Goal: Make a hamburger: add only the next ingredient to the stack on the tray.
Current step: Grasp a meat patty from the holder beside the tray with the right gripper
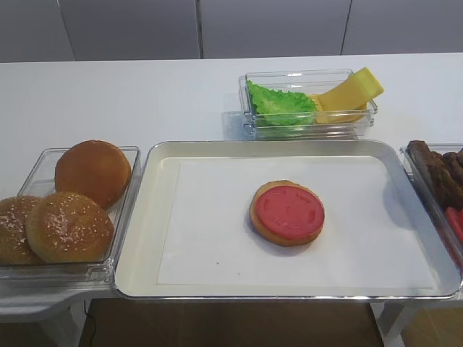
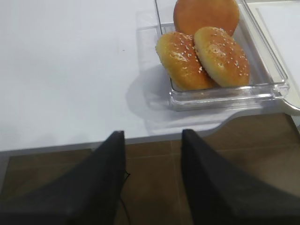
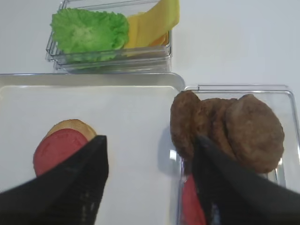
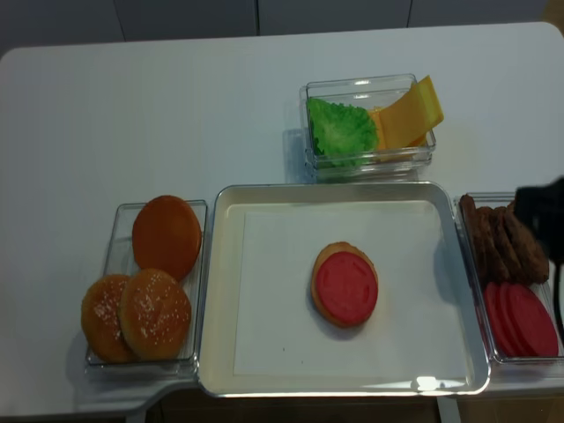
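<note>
the right gripper (image 3: 150, 161) hangs with its jaws spread wide and nothing between them, one finger over the tray (image 3: 140, 140) and the other over the clear container (image 3: 286, 101) at the tray's right, where the meat patties (image 3: 255, 131) lean on edge in a row above red slices (image 4: 520, 319). the stack (image 1: 287, 212), a tan bun base under a red disc, lies near the tray's middle. the left gripper (image 2: 152, 176) is open and empty past the table edge, near the sesame buns (image 2: 204, 56).

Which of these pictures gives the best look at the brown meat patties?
The right wrist view: the meat patties fill its right side, leaning in a row in their clear container. The realsense high view shows them small at the right edge; the other high view crops them; the left wrist view shows none.
</note>
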